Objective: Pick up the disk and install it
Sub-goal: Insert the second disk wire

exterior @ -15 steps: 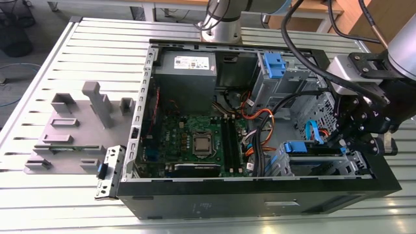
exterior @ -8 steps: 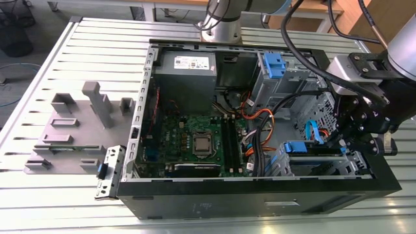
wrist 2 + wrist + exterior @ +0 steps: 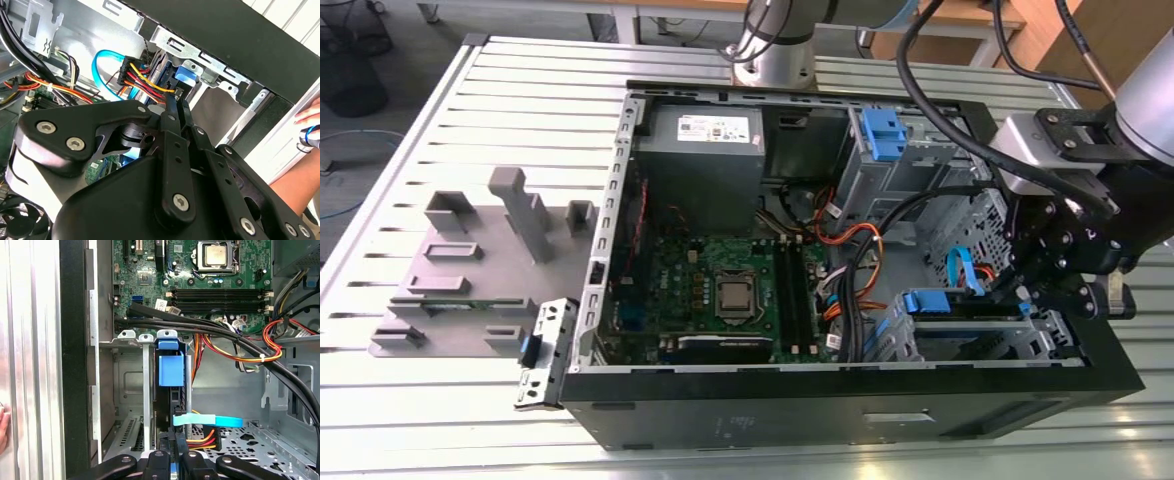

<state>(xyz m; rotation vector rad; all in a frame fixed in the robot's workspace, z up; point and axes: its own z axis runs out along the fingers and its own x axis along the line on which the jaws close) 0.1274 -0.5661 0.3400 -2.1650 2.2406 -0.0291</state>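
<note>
The disk stands on edge in the lower drive bay of the open computer case, at the exterior view's right. Its blue carrier tab shows between the bay's metal rails, and it shows again past the fingertips in the second wrist view. My gripper hangs over that bay. Its two black fingers lie close together, shut, with their tips at the disk's cabled end. A blue data cable and a red-yellow-black power lead run to that end.
The case also holds a motherboard, a grey power-supply box, a blue bracket in the upper cage, and thick black cables across the bay. A grey fixture lies on the slatted table. A person's hand rests outside the case wall.
</note>
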